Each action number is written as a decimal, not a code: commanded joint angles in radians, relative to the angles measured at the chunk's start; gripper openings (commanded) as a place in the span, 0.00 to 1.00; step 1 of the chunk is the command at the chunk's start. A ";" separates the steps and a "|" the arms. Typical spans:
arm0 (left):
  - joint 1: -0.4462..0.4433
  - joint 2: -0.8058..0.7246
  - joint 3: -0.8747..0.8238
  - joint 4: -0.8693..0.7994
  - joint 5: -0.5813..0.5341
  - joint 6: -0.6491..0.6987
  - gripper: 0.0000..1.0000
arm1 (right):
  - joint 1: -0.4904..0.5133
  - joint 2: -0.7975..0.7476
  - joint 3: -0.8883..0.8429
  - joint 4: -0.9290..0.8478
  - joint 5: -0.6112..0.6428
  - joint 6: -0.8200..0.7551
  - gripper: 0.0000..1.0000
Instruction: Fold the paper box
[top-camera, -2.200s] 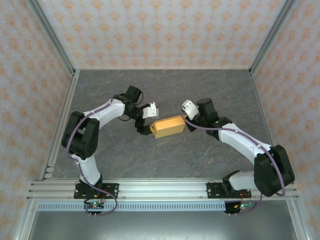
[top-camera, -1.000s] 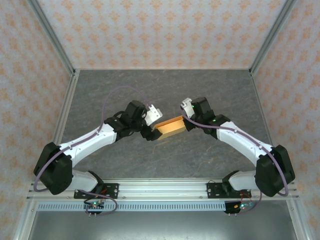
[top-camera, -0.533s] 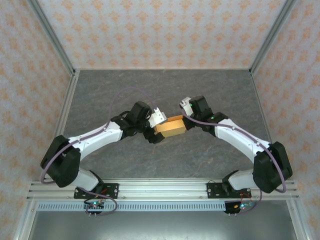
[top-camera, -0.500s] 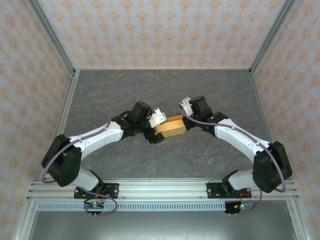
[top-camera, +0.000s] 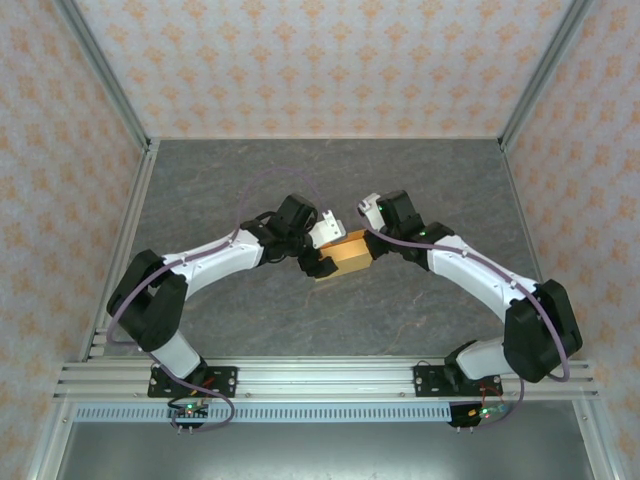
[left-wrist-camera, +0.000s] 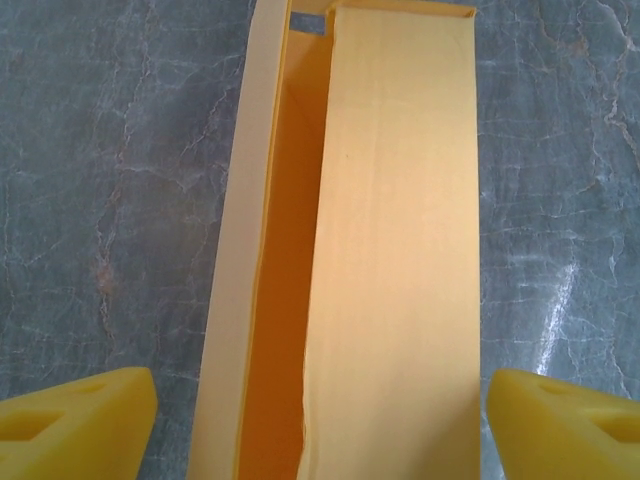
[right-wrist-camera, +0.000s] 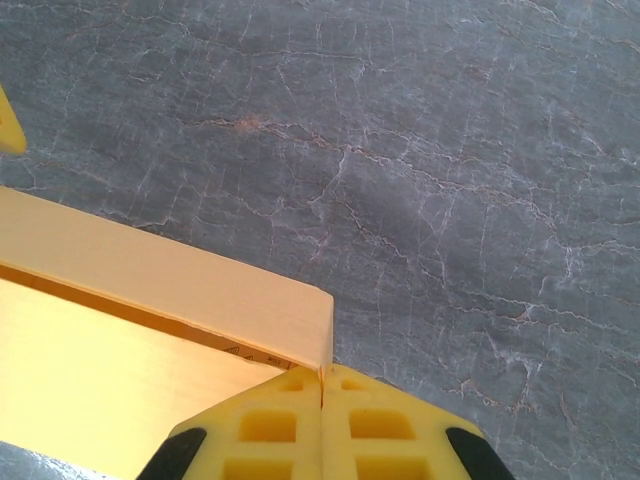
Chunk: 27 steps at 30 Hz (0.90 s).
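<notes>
Two robot arms meet over the middle of the gray marble table. Between them is the paper box, long and orange-tan. From the left wrist, one long side of it has a gap down into the inside. The left gripper is spread wide, with a yellow fingertip on each side of the box, not touching it. The right gripper is squeezed tight, pinching the thin edge at the box's corner.

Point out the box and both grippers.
box (top-camera: 348, 255), top view, its upper face.
left gripper (left-wrist-camera: 320, 425), left wrist view, midway between fingertips.
right gripper (right-wrist-camera: 322, 385), right wrist view, seam of shut fingertips.
</notes>
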 joint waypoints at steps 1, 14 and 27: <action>-0.007 0.004 0.025 -0.035 0.024 0.022 0.83 | 0.008 0.007 0.035 -0.033 0.019 0.020 0.00; 0.002 0.024 0.035 -0.048 -0.002 0.001 0.75 | 0.008 0.019 0.088 -0.096 -0.012 0.064 0.00; 0.025 0.056 0.068 -0.077 0.028 -0.039 0.65 | 0.007 0.098 0.190 -0.212 -0.003 0.126 0.00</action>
